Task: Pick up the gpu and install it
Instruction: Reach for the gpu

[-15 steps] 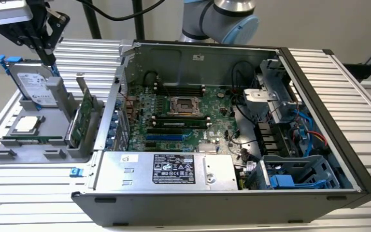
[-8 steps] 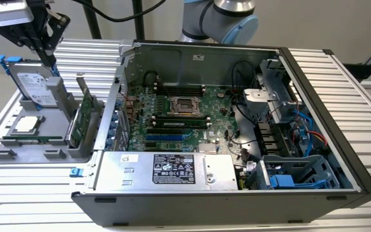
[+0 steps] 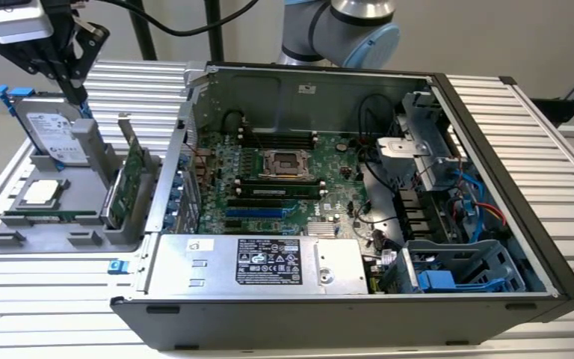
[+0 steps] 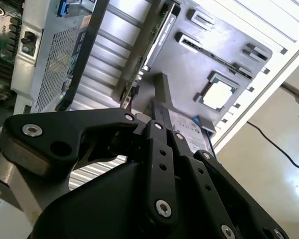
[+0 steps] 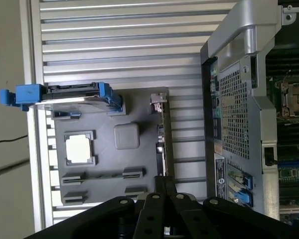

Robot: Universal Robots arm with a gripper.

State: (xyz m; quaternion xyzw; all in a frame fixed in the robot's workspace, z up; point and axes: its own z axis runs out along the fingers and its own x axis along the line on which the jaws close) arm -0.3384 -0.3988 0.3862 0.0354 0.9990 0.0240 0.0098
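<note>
Gripper (image 5: 164,181): nearest to us in the first wrist view, with its fingers drawn together and nothing between them.
Gripper's place: in the exterior view it hangs high, at about 11 o'clock from the gpu (image 3: 128,183) and well apart from it. In the first wrist view its fingers lie in line with the gpu's thin edge.
Where the gpu is: it stands on edge in a slot of the grey tray (image 3: 42,228), green face showing and silver bracket at its upper end. It is untouched and not yet lifted.
Neighbours: the hard drive (image 3: 53,131) is at 10 o'clock of the gpu. A processor chip (image 3: 39,193) lies flat at 9 o'clock. The open computer case (image 3: 317,321) is just beside it at 3 o'clock.
Step in hand, as we judge it: reaching for the gpu.
How we would do it well: spread the fingers before descending and set them across the thin upper edge. Then come straight down between drive and case wall, and close on the board's rim — not on the bracket.
Risk: a slanted approach could tip the gpu in its slot or clip the case wall — we would keep the approach square.
</note>
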